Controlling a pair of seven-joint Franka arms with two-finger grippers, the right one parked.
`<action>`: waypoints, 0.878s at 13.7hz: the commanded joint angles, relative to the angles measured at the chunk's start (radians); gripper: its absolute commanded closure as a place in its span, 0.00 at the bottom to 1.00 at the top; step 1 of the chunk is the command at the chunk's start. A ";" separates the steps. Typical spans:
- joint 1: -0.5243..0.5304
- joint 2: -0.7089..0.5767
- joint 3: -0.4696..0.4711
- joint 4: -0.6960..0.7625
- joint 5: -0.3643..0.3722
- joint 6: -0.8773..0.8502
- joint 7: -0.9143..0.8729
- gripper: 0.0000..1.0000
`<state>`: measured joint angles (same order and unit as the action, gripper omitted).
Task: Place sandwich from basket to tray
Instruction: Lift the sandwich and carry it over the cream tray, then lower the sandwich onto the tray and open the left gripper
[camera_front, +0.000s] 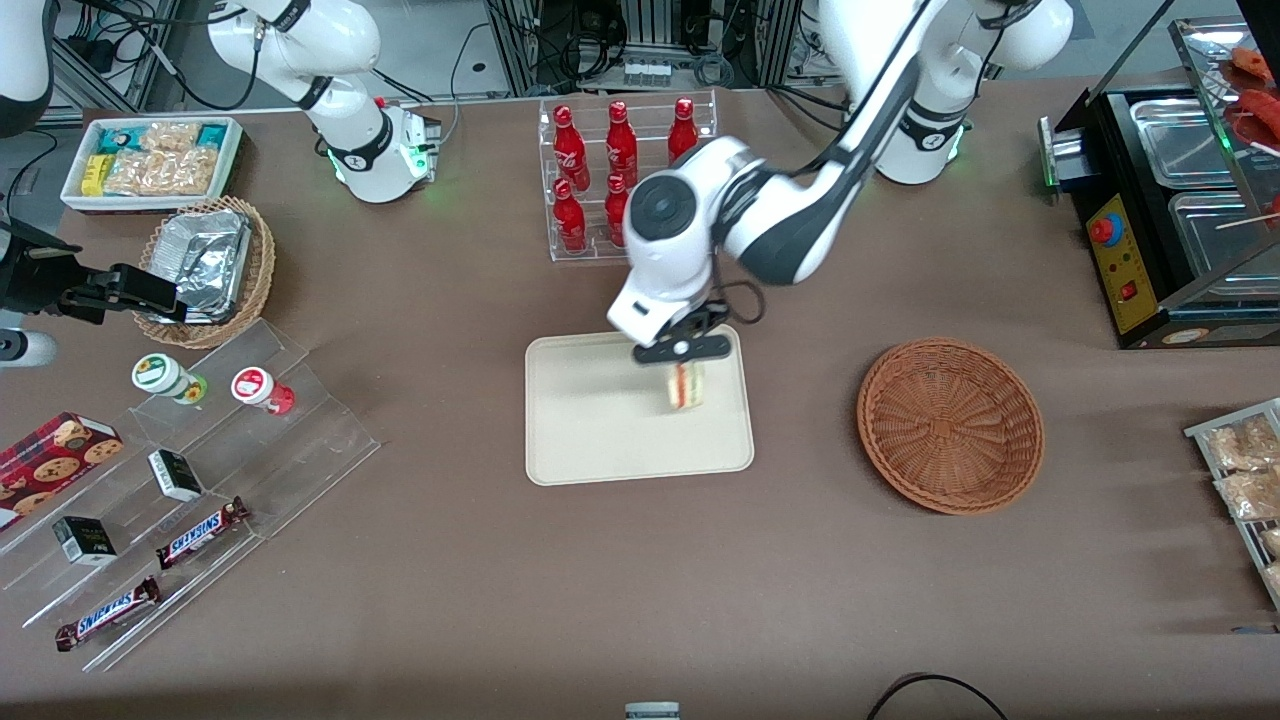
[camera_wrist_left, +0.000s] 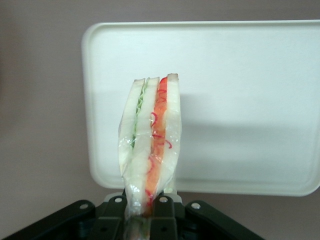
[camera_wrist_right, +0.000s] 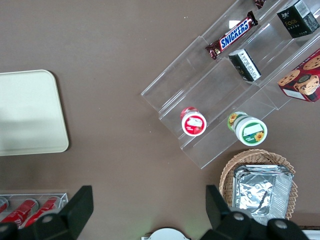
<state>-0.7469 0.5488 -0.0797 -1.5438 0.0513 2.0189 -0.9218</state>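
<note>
Gripper: the left arm's gripper (camera_front: 684, 352) hangs over the tray, pointing down, its two black fingers (camera_wrist_left: 165, 212) clamped on the sandwich.
Arm pose: the white arm reaches out from its base toward the front camera, elbow bent, wrist turned down above the tray's edge nearest the bottle rack.
Sandwich: the plastic-wrapped sandwich (camera_front: 685, 385) is pinched at one end and hangs below the fingers, cut edge showing green and red filling between white bread; whether it touches the tray I cannot tell.
Tray: the cream tray (camera_front: 590, 430) lies flat on the brown table, directly under the sandwich.
Basket: the reddish-brown wicker basket (camera_front: 950, 425) sits beside the tray, toward the working arm's end.
Bottle rack: red bottles (camera_front: 600, 170) stand in a clear rack farther from the front camera than the tray.
</note>
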 joint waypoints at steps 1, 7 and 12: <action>-0.041 0.097 0.015 0.087 0.015 0.055 -0.045 1.00; -0.075 0.174 0.015 0.085 0.019 0.166 -0.060 1.00; -0.091 0.203 0.018 0.090 0.022 0.167 -0.057 0.84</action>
<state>-0.8143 0.7312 -0.0777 -1.4864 0.0573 2.1854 -0.9571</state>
